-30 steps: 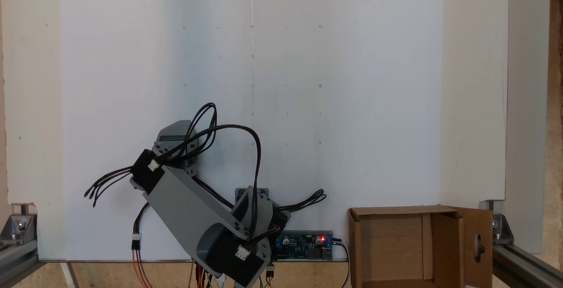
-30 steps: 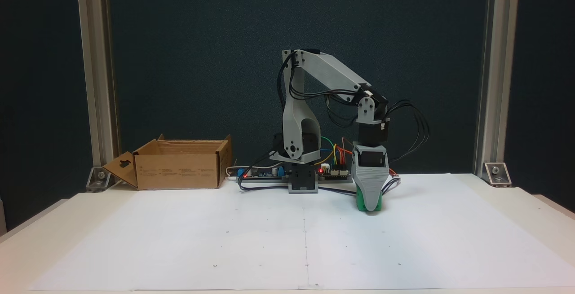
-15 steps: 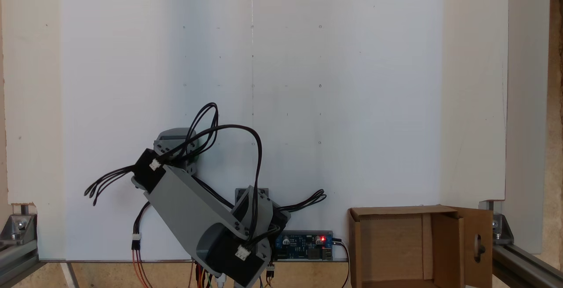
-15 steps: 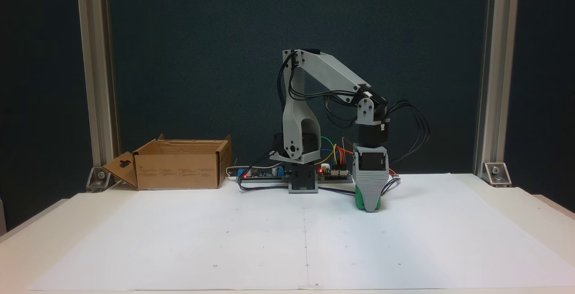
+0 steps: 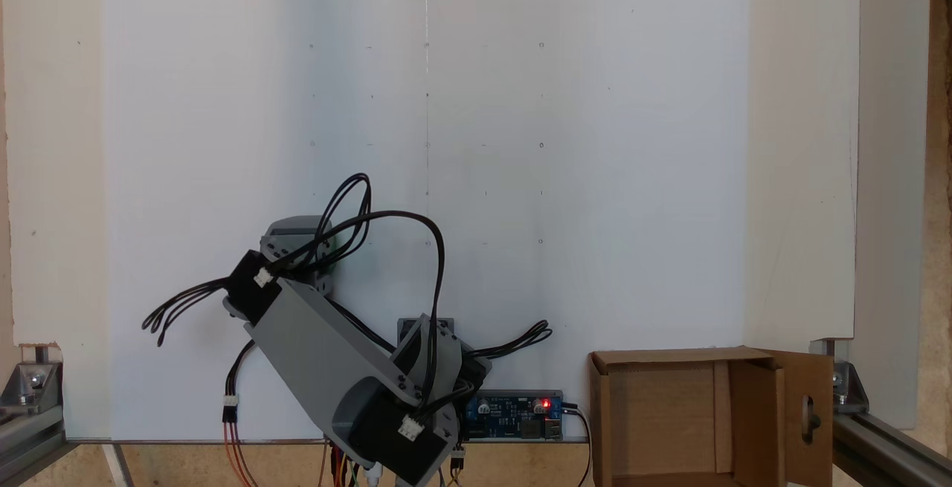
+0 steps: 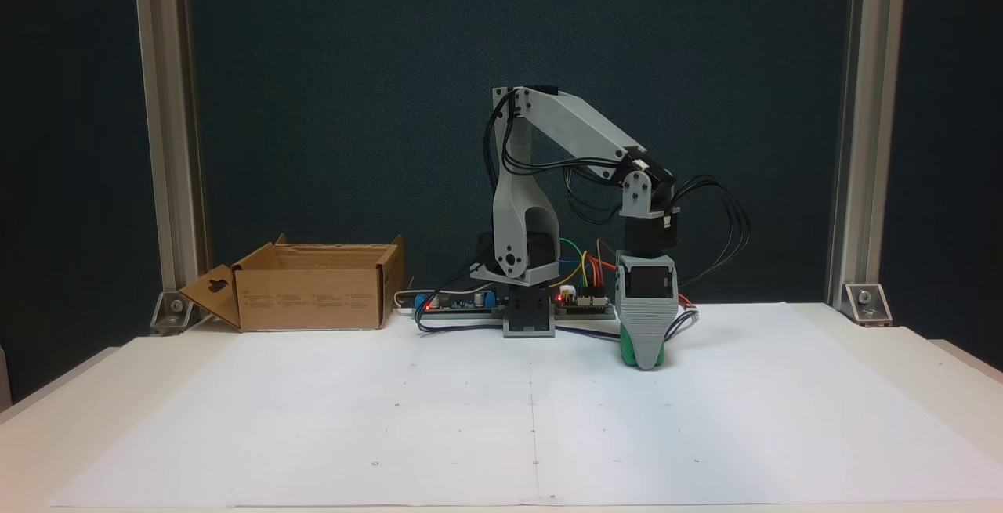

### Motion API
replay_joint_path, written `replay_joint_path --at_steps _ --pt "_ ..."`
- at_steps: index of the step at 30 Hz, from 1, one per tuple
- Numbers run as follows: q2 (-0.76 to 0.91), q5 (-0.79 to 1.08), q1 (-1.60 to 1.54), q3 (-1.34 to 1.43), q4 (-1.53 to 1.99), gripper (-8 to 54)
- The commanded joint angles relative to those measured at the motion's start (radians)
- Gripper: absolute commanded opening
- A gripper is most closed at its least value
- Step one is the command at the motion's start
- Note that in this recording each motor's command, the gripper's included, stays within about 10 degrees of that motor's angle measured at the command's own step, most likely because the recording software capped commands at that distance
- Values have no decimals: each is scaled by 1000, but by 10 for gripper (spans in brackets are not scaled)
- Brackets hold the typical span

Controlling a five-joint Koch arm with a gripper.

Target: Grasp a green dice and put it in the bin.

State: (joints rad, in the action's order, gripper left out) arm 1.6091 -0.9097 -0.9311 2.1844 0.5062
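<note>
Pose: in the front-facing fixed view my upper link rises from the base at frame centre, and my forearm slopes down toward the right. My wrist hangs vertically from it, so my gripper (image 6: 643,363) points straight down at the white paper sheet (image 6: 439,427), its tip at or just above the sheet, right of centre. In the fixed view from above, my forearm runs from lower centre up toward the left, black cables loop over it, and my gripper head (image 5: 291,233) sits left of centre in the lower half.

Writing: small dark printed lines run along the bin's front wall; they are too small to read. No brand is legible on my body or on the circuit boards (image 6: 584,300) behind my base.

Hand: my broad grey jaw faces the front camera and covers its partner, so I cannot tell how wide my grip stands. The green dice (image 6: 628,350) shows as green edging on both sides of that jaw, down at the tip, low against the sheet. Whether I clamp it I cannot tell.

The bin (image 6: 313,294) stands at middle left in the front view, well apart from my gripper; from above the bin (image 5: 673,357) occupies the lower right, its slotted flap (image 5: 809,416) to the right.
</note>
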Motion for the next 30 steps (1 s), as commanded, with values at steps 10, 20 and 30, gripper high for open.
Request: replay_joint_path --at_steps 10,20,30 --pt "255 2 153 -48 15 121" --pt "304 184 502 -344 150 121" --pt "302 440 828 -451 149 121"
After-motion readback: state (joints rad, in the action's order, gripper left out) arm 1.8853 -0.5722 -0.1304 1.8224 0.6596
